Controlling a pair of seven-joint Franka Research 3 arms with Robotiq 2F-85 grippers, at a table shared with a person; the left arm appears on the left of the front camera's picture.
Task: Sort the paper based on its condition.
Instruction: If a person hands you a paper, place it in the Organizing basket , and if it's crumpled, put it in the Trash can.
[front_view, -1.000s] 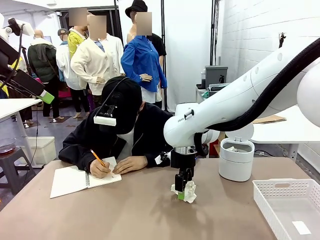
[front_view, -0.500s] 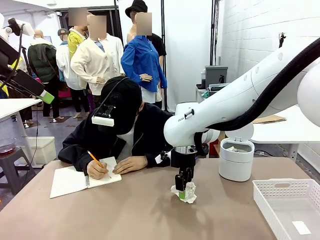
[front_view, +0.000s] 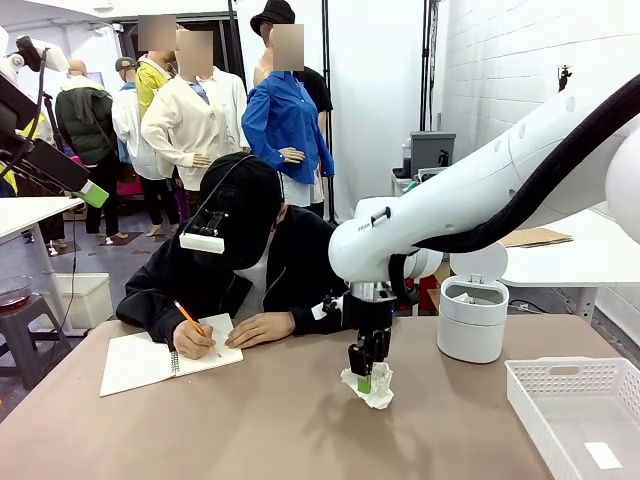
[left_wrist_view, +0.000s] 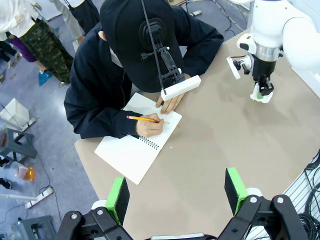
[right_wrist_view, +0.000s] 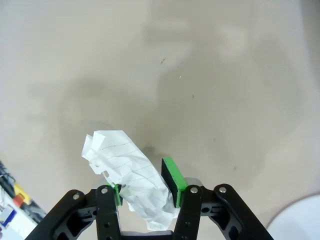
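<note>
The paper is a crumpled white wad with faint ruled lines, at the middle of the brown table. My right gripper points straight down at it, and its green pads press the wad from both sides. In the right wrist view the paper sticks out forward between the fingers of the right gripper. From the left wrist the paper shows small under the right gripper. My left gripper hangs high over the table, open with nothing in it.
A person sits at the far side and writes with a pencil in a spiral notebook. A white lidded bin stands at the back right. A white plastic basket sits at the front right with a small slip inside.
The right gripper's jaws have closed onto the wad, squeezing it narrower. The person's head has dipped slightly while writing.
</note>
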